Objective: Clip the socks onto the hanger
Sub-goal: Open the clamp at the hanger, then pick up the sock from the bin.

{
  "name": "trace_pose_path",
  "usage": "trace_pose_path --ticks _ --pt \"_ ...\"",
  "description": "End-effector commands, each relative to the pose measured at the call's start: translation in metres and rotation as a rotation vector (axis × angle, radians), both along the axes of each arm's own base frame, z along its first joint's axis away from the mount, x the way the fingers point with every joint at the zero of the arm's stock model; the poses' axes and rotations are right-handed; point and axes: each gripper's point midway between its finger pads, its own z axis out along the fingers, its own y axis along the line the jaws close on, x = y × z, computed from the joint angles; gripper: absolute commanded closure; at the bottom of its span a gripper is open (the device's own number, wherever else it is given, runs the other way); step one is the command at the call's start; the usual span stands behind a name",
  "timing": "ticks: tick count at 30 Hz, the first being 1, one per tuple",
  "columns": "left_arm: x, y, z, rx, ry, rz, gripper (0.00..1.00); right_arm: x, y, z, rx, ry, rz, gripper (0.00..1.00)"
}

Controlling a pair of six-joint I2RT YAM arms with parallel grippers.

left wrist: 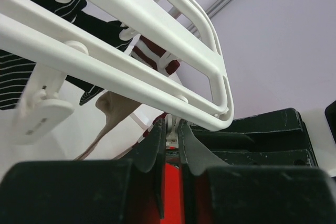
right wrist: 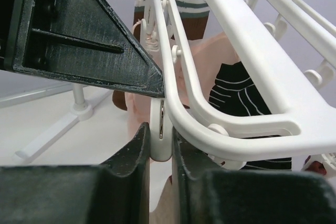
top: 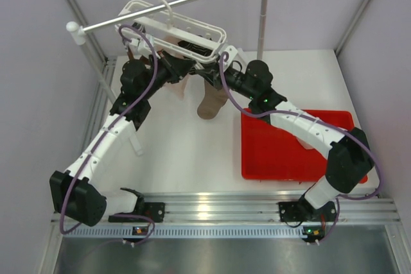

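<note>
The white lattice hanger (top: 172, 25) hangs from the rail. A taupe sock (top: 212, 102) and a pale pink sock (top: 177, 85) dangle below it. Both grippers reach up under the hanger's near side, the left gripper (top: 180, 68) beside the right gripper (top: 210, 72). In the left wrist view my left gripper (left wrist: 171, 127) pinches a small white clip (left wrist: 172, 131) under the hanger frame (left wrist: 131, 69); a taupe sock (left wrist: 116, 107) hangs behind. In the right wrist view my right gripper (right wrist: 160, 141) is shut on a white clip (right wrist: 161, 132) at the hanger frame (right wrist: 236, 56). A pink sock (right wrist: 207, 59) and a black striped cuff (right wrist: 236, 94) hang there.
A long white rail (top: 168, 3) on two poles crosses above the hanger. A red tray (top: 282, 152) lies at the right under my right arm. The rail's pole foot (right wrist: 79, 109) stands on the white table. Grey walls close the sides.
</note>
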Motion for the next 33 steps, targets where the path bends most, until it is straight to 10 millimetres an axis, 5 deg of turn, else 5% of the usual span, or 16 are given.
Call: trace_pose_path --ticks 1,4,10,17,19,20,26,32,33 --pt "0.010 0.005 0.013 -0.005 -0.026 0.032 1.00 -0.019 0.004 0.018 0.014 -0.038 0.069 0.82" --pt "0.009 0.003 0.012 -0.003 -0.025 0.022 1.00 -0.018 0.001 0.017 0.008 -0.028 0.059 0.61" --pt "0.009 0.002 0.012 -0.004 -0.022 0.015 1.00 -0.029 -0.009 0.006 -0.019 0.026 0.070 0.41" --pt "0.010 0.002 0.011 -0.003 -0.014 0.015 1.00 -0.087 -0.030 -0.029 -0.126 0.170 0.246 0.28" --pt "0.011 0.002 0.009 -0.001 -0.008 0.015 1.00 -0.094 -0.041 -0.041 -0.162 0.211 0.276 0.06" --pt "0.011 0.002 0.009 -0.001 -0.008 0.014 1.00 -0.105 -0.048 -0.050 -0.186 0.241 0.304 0.04" --pt "0.008 -0.001 0.011 -0.007 -0.007 -0.005 1.00 -0.096 -0.119 -0.080 -0.276 0.383 0.262 0.11" --pt "0.002 -0.006 0.013 -0.006 -0.005 -0.050 1.00 -0.085 -0.234 -0.134 -0.493 0.537 0.132 0.21" --pt "0.001 -0.007 0.012 -0.004 -0.002 -0.059 1.00 -0.079 -0.266 -0.142 -0.529 0.533 0.083 0.25"
